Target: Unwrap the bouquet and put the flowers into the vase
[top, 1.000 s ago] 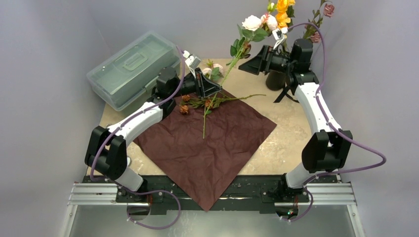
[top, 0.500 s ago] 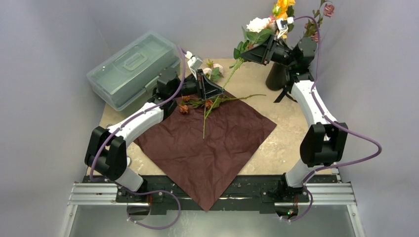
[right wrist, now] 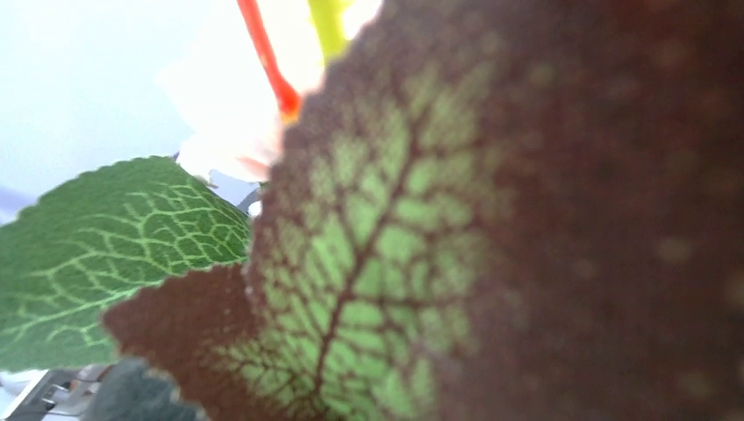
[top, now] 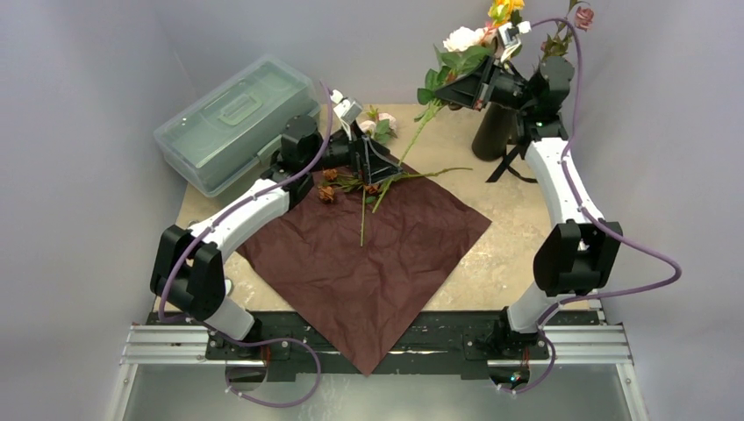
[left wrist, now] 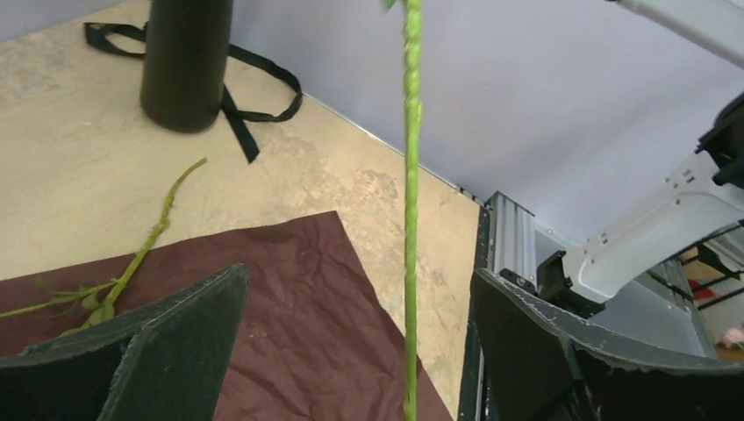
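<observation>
My right gripper point(top: 449, 89) is up at the back, shut on the leafy upper stem of a cream flower point(top: 462, 39). In the right wrist view only close leaves point(right wrist: 421, 263) show and the fingers are hidden. That flower's long green stem point(left wrist: 411, 219) hangs down between the open jaws of my left gripper point(left wrist: 360, 274) without touching either finger. In the top view the left gripper point(top: 375, 162) is over the back corner of the maroon paper point(top: 368, 254). The black vase point(top: 493, 132) holds yellow and dusky-red flowers point(top: 502, 10). More stems and blooms point(top: 351, 181) lie on the paper.
A translucent lidded plastic box point(top: 237, 118) stands at the back left. A black ribbon point(top: 513, 167) lies by the vase's foot. Small pink blooms point(top: 379, 123) rest on the table behind the left gripper. A loose stem point(left wrist: 140, 254) lies at the paper's edge.
The left gripper has opened and let go of the stem. The right gripper has closed on the cream flower and lifted it up and back toward the vase.
</observation>
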You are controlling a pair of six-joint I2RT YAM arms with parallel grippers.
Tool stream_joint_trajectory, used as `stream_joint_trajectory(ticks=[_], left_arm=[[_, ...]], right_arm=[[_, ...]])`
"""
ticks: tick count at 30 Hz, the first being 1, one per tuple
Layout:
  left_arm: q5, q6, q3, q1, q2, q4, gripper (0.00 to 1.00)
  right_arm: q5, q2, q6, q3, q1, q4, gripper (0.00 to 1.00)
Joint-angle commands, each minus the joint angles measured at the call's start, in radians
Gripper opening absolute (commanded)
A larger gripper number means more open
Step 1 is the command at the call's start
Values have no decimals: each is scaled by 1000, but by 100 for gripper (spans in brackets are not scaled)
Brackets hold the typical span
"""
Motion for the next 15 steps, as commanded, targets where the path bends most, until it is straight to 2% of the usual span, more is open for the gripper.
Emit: stream_joint_trajectory(ticks=[1, 9, 15], left_arm=[[-69, 25, 31, 28, -21, -33, 100], [-107, 40, 7, 38, -30, -33, 100], [-118, 56, 1, 38, -29, -61, 100]], right_arm=[[4, -50, -199, 125, -91, -201, 0], [73, 7, -423, 410, -312, -473, 0], [292, 137, -618, 778, -451, -738, 0]])
